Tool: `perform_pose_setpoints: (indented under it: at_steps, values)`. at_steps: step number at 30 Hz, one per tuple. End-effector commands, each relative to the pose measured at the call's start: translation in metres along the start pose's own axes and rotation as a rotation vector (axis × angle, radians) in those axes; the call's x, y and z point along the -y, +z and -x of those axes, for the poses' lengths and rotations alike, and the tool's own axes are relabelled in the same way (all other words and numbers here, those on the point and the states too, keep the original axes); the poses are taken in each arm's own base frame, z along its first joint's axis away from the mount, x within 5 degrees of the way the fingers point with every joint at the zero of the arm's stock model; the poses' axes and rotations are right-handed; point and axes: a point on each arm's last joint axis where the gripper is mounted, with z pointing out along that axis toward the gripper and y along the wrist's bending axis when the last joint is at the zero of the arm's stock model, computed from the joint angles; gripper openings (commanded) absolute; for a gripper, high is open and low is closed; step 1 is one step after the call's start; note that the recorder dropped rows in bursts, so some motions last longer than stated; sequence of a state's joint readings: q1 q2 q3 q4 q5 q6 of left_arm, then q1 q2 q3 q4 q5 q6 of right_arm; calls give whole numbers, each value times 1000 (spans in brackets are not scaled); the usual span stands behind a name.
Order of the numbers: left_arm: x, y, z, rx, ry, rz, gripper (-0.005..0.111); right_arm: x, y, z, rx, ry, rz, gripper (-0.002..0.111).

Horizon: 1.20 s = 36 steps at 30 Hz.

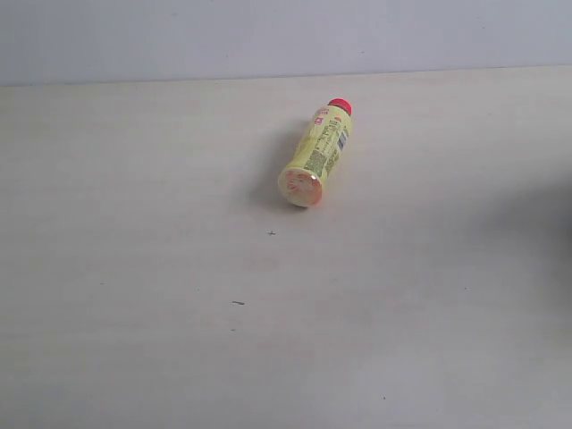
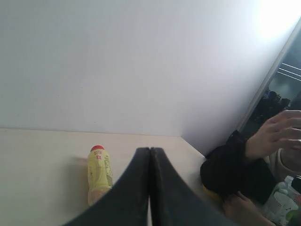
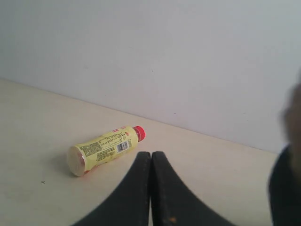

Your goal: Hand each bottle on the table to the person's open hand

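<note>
Black, smooth curved jaws of the left gripper [image 2: 149, 155] are pressed together, empty; the right gripper [image 3: 151, 156] likewise. Beyond them a cylindrical yellow plastic bottle [image 1: 315, 154], red-capped, lies sideways on the matte beige table [image 1: 134, 322]. A black-sleeved bare hand [image 2: 275, 134] is raised beside the table.

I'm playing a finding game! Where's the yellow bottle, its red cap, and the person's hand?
yellow bottle [image 1: 318, 154]: exterior view, on the middle of its label.
red cap [image 1: 340, 106]: exterior view, on the cap's side.
person's hand [image 2: 273, 135]: left wrist view, on the middle of the blurry hand.
</note>
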State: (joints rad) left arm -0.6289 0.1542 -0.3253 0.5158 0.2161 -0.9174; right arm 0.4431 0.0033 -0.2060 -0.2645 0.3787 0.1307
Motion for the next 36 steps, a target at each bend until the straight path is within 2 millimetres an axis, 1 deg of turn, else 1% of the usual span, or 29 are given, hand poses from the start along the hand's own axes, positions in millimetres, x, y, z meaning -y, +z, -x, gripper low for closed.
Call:
perform_pose_setpoints:
  at_steps: [1,10,11,13,15,24,27,29,30,33,36]
  values:
    - [0,-1,0,4,-6,0,0,0,0,0,4,2,-2,0]
    - [0,-1,0,4,-6,0,0,0,0,0,4,2,-2,0]
    - [0,-1,1,16,52,2,0,0,0,0,4,2,-2,0]
    - [1,-2,7,74,268,-5,0,0,0,0,4,2,-2,0]
    - [1,-2,8,85,350,10,0,0,0,0,4,2,-2,0]
    - [1,-2,8,85,353,11,0,0,0,0,4,2,-2,0]
    - [6,-2,10,116,341,-46,0,0,0,0,4,2,-2,0]
    - [13,-3,13,150,269,-126,0,0,0,0,4,2,-2,0]
    - [15,-4,13,161,268,-148,0,0,0,0,4,2,-2,0]
    - [22,-5,15,197,277,-217,0,0,0,0,4,2,-2,0]
    - [28,-7,17,239,346,-274,0,0,0,0,4,2,-2,0]
